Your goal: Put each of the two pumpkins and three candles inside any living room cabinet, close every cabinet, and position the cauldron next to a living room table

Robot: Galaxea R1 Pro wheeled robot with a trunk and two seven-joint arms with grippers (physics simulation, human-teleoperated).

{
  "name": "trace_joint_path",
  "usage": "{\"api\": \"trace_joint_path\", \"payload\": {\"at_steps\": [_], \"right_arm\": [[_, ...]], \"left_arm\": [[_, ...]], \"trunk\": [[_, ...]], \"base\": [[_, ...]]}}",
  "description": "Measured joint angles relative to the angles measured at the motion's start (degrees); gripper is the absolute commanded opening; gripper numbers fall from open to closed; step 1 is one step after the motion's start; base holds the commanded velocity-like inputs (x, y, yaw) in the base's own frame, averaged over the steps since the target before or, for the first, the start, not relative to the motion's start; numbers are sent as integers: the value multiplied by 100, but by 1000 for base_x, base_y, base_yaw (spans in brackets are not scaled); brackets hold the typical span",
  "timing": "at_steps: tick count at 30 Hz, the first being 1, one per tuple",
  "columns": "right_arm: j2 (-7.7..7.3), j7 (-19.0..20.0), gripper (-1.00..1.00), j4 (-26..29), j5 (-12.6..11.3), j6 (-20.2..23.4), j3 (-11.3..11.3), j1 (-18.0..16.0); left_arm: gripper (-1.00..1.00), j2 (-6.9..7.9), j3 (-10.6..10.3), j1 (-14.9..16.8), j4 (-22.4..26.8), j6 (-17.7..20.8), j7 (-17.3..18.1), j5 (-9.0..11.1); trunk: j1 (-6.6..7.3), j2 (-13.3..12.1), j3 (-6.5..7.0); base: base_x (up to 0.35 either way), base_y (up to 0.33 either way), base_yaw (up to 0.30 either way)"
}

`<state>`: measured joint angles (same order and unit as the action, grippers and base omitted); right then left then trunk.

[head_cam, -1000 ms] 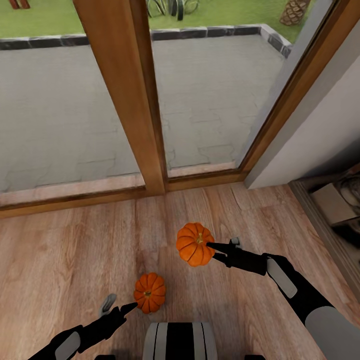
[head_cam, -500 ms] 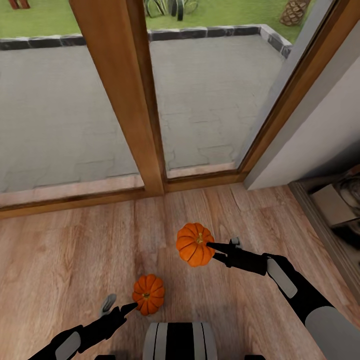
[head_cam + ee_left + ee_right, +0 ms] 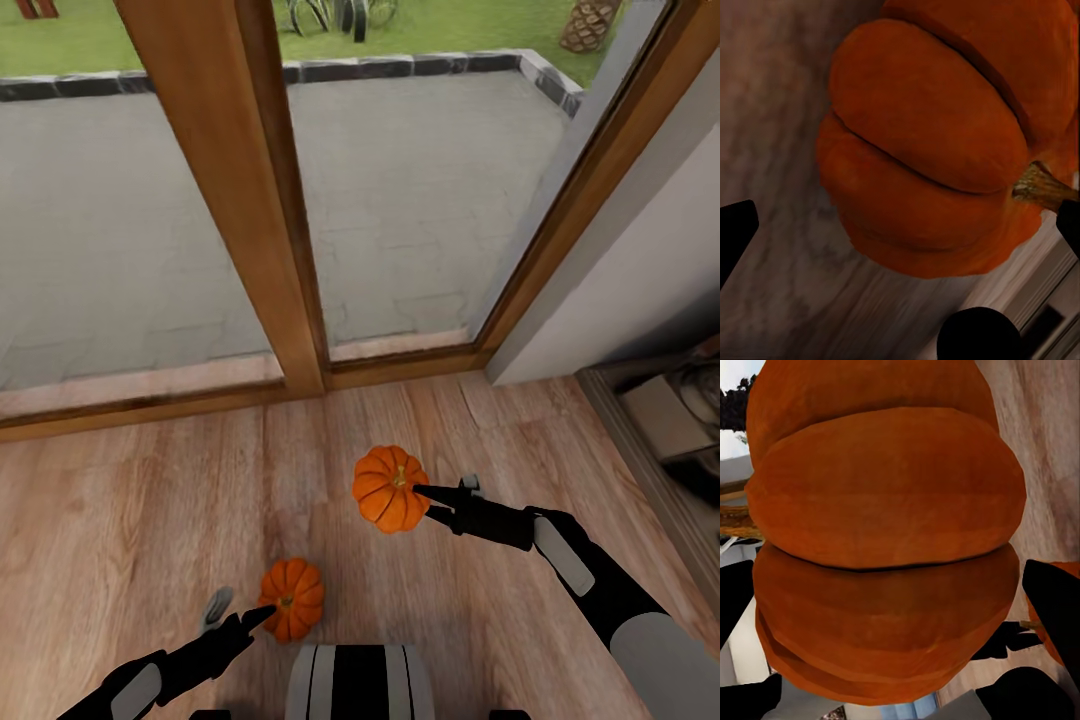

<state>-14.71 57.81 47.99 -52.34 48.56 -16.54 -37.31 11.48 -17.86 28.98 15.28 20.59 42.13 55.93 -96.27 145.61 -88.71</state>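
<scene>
- A wooden floor (image 3: 120, 520) runs up to a tall window whose wooden post (image 3: 235, 190) stands between panes looking out on grey paving; the post serves as the landmark here.
- The right gripper (image 3: 428, 503) is clamped on one pumpkin (image 3: 390, 488), held above the floor on the robot's side of the post's foot and a little to its right. The right wrist view shows dark fingers (image 3: 1054, 607) flanking the orange ribs (image 3: 881, 547).
- The left gripper (image 3: 240, 620) is open beside the second pumpkin (image 3: 291, 597), nearer the robot than the first and well short of the post. In the left wrist view its stem (image 3: 1042, 187) points sideways, and it rests on the floor.
- Only the first is likely held clear of the floor for carrying to the cabinet.
</scene>
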Motion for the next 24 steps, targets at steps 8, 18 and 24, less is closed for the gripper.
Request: {"api": "trace_joint_path", "payload": {"at_steps": [8, 18, 24], "right_arm": [[2, 0, -100, 0, 2, -1, 0, 0], [1, 0, -100, 0, -1, 0, 0, 0], [0, 0, -100, 0, 0, 0, 0, 0]], "left_arm": [[100, 0, -1, 0, 1, 0, 0, 0], [100, 0, -1, 0, 0, 3, 0, 0], [100, 0, -1, 0, 0, 8, -3, 0]], "trunk": [[-1, 0, 0], [-2, 0, 0], [-2, 0, 0]], "base": [[57, 0, 0], [16, 0, 0], [0, 0, 0]]}}
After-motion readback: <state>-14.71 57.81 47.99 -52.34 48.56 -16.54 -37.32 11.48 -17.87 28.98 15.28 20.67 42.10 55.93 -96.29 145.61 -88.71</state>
